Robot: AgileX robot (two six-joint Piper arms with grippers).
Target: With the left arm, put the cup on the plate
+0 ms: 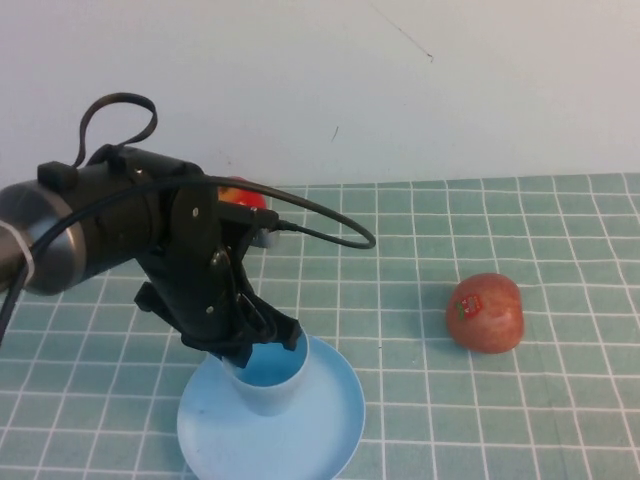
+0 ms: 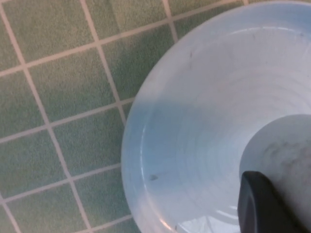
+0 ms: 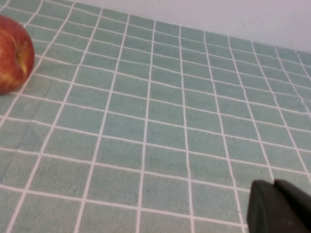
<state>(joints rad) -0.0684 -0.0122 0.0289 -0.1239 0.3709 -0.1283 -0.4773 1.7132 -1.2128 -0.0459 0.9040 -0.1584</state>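
The light blue cup (image 1: pixel 270 385) stands upright on the light blue plate (image 1: pixel 335 420) at the near left of the table. My left gripper (image 1: pixel 264 345) is down over the cup, its black fingers closed on the cup's rim and wall. In the left wrist view the plate (image 2: pixel 184 121) fills most of the picture. There, one black finger (image 2: pixel 260 204) presses against the cup's side (image 2: pixel 286 145). My right gripper (image 3: pixel 278 206) shows only in the right wrist view, shut and empty, above bare tablecloth.
A red apple (image 1: pixel 486 312) lies on the green checked cloth to the right of the plate, and it also shows in the right wrist view (image 3: pixel 12 53). A small red object (image 1: pixel 243 196) sits behind the left arm, mostly hidden.
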